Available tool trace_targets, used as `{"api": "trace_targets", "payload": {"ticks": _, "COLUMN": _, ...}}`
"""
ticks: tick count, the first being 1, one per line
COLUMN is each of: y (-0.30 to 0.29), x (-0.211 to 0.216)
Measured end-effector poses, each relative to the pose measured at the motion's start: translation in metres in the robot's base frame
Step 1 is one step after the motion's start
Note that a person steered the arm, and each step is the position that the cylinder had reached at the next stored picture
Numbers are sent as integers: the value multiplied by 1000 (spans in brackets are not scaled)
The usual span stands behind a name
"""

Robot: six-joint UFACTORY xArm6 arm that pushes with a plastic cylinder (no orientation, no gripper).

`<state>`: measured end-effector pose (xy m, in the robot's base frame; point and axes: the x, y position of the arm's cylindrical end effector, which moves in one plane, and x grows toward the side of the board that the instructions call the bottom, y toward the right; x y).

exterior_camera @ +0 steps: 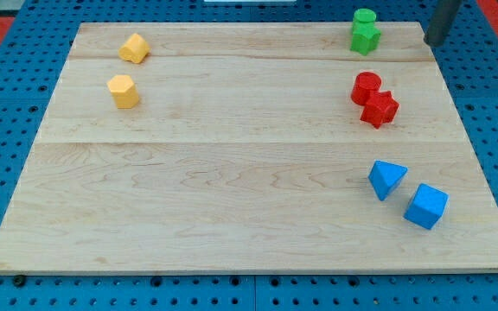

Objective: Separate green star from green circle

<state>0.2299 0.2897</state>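
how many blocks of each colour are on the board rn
yellow: 2, one block near the view's top left and one just below it
green: 2, green circle touching green star
red: 2, red circle touching red star
blue: 2, blue triangle and blue cube
total: 8

My tip sits to the view's right of the green pair.

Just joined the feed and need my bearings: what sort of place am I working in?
Probably a lab tabletop rig for block pushing: a wooden board on a blue pegboard base, with small coloured blocks such as the green star and green circle, touching. My tip is right of them.
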Motion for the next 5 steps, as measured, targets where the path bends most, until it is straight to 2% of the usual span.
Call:
{"api": "trace_targets", "payload": {"ticks": 2, "y": -85, "x": 3}}
{"api": "trace_targets", "payload": {"ticks": 4, "y": -195, "x": 13}}
{"api": "trace_targets", "payload": {"ticks": 5, "y": -225, "x": 27}}
